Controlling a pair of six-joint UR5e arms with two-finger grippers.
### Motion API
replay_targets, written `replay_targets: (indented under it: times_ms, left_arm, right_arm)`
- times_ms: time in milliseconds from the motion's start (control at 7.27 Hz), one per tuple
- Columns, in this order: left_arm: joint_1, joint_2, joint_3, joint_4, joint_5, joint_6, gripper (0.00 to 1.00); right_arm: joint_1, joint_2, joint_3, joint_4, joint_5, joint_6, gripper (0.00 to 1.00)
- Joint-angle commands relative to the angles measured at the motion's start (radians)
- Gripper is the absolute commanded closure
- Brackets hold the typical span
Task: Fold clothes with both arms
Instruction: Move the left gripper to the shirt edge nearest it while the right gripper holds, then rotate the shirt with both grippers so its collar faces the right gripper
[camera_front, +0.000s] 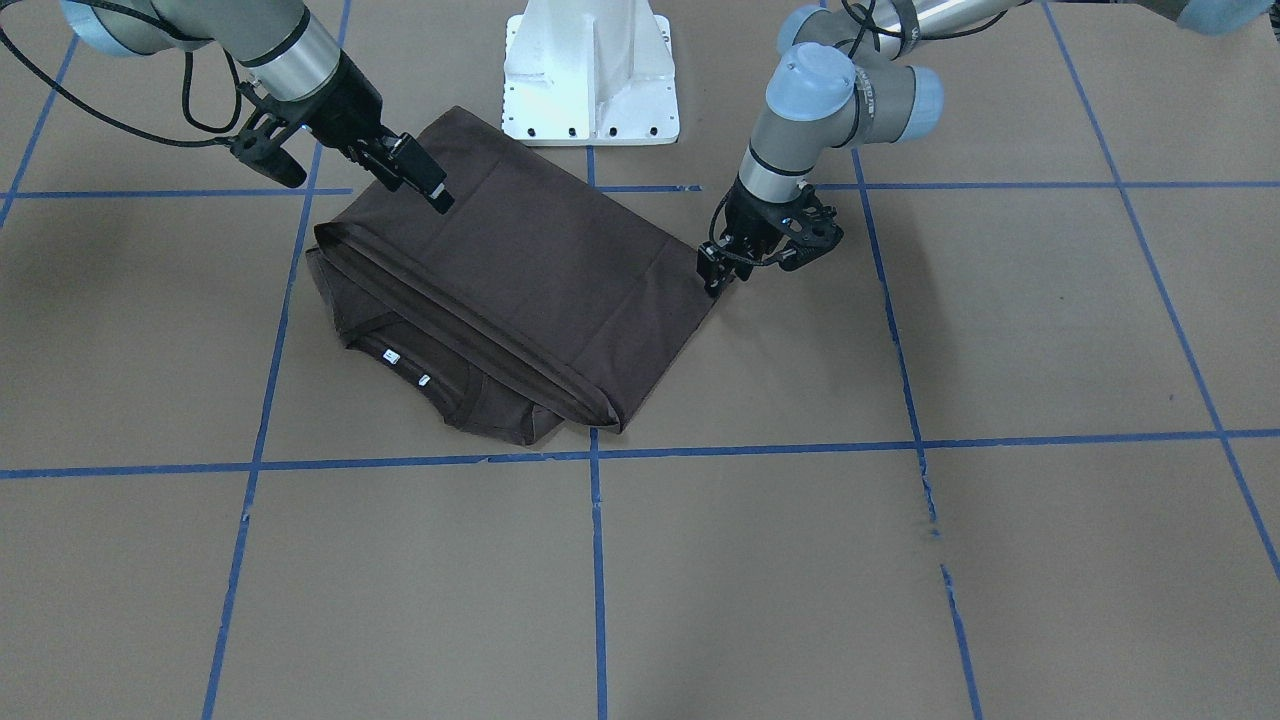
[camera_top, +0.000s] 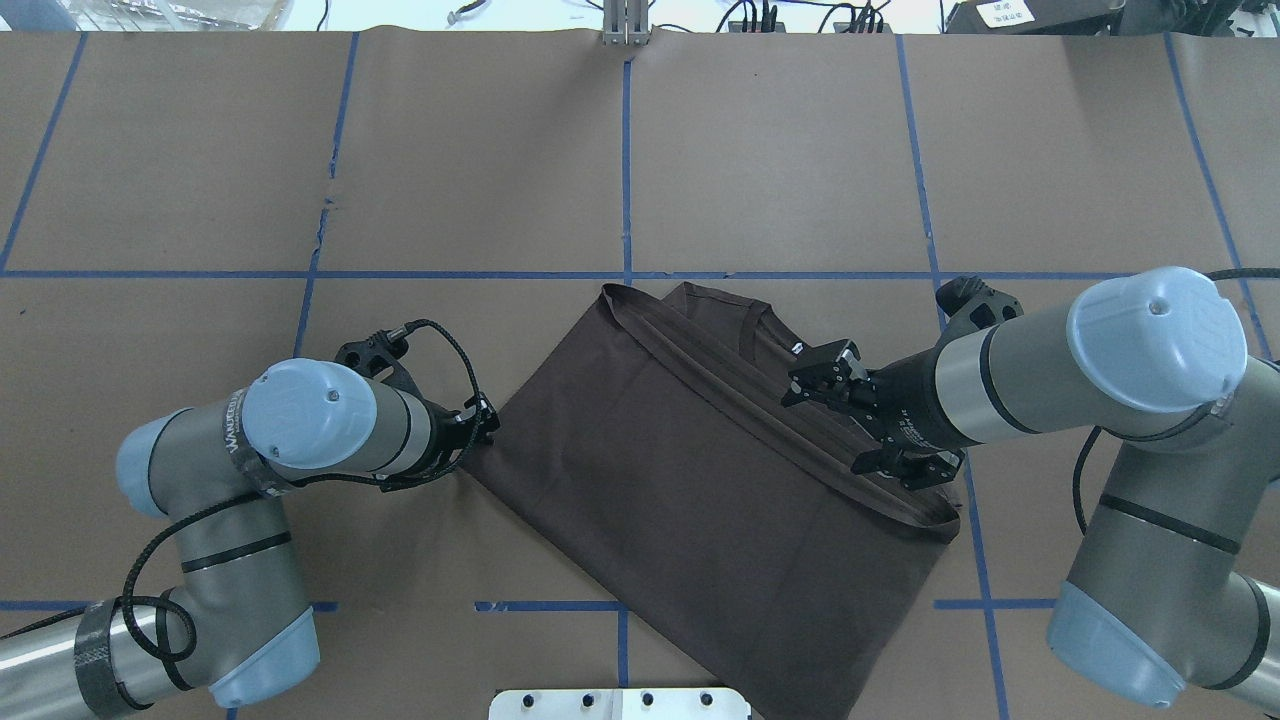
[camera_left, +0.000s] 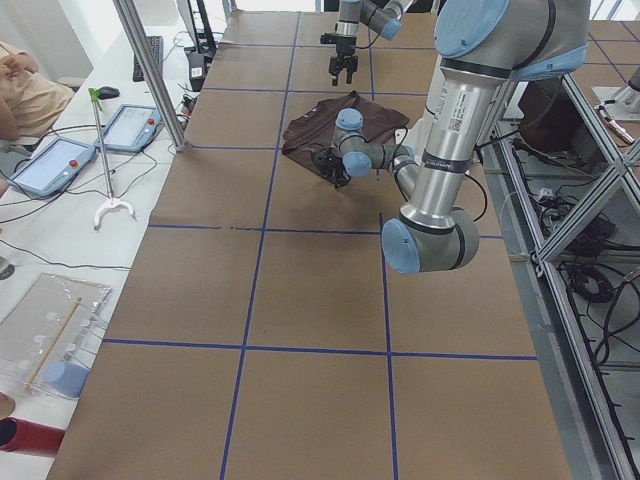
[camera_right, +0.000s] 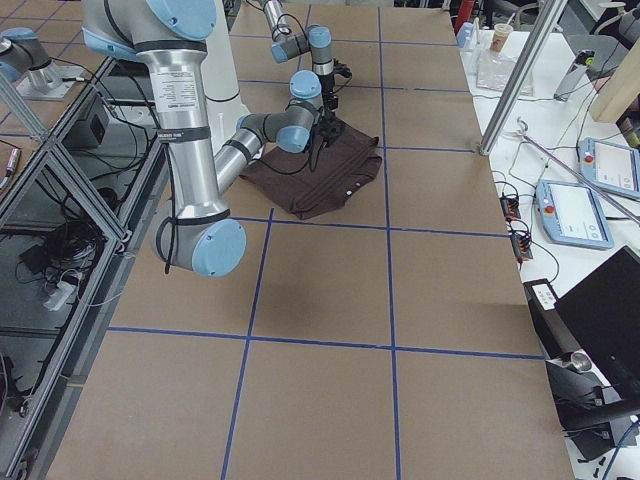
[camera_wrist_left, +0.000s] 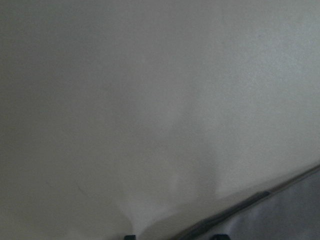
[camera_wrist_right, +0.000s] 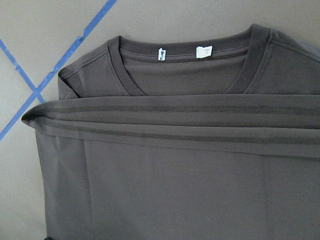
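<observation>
Looking at the table covered with brown paper, we see one dark brown fabric T-shirt. It lies flat and diagonal there, just in front of the white metal pedestal base, and it covers part of the blue tape lines of the grid.

We see that the shirt is folded in half. Its lower part is laid over the chest, so the stitched double hem band runs straight just below the ribbed round collar. The top layer is plain and smooth, with only a few faint creases. Inside the neck we find two small white labels. One shoulder part comes out from under the fold on the side toward the operators.

The black two-finger left gripper stands low at the corner where the fold line ends, close to the paper. In its wrist view the two fingertips are apart, with paper and the edge of the shirt between them, so we judge that its jaws are parted and hold nothing. The black two-finger right gripper hangs over the opposite side of the shirt, near the hem band. Its fingers are spread and we see no cloth between them.
</observation>
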Motion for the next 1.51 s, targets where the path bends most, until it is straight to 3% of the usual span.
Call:
replay_targets:
  times_ms: [0,275,688,962,1238,1375]
  left_arm:
    - [0.000,0.002,0.000,0.004,0.000,-0.007,0.52]
    - [0.000,0.002,-0.002,0.007,0.000,-0.030,1.00]
    - [0.002,-0.007,-0.106,0.172,-0.001,-0.027,1.00]
    - [0.000,-0.010,-0.103,0.194,0.003,0.017,1.00]
    - [-0.107,-0.065,-0.086,0.183,0.012,0.229,1.00]
    - [-0.150,-0.128,-0.027,0.157,0.087,0.427,1.00]
  right_arm:
    - [0.000,0.001,-0.001,0.000,-0.009,0.000,0.00]
    - [0.000,0.001,-0.001,0.000,-0.014,0.002,0.00]
    - [0.000,0.006,-0.001,0.000,-0.014,0.005,0.00]
    - [0.000,0.005,-0.002,-0.002,-0.025,0.005,0.00]
    - [-0.008,0.008,-0.005,-0.002,-0.107,0.005,0.00]
    - [-0.012,0.008,-0.004,0.000,-0.150,0.005,0.00]
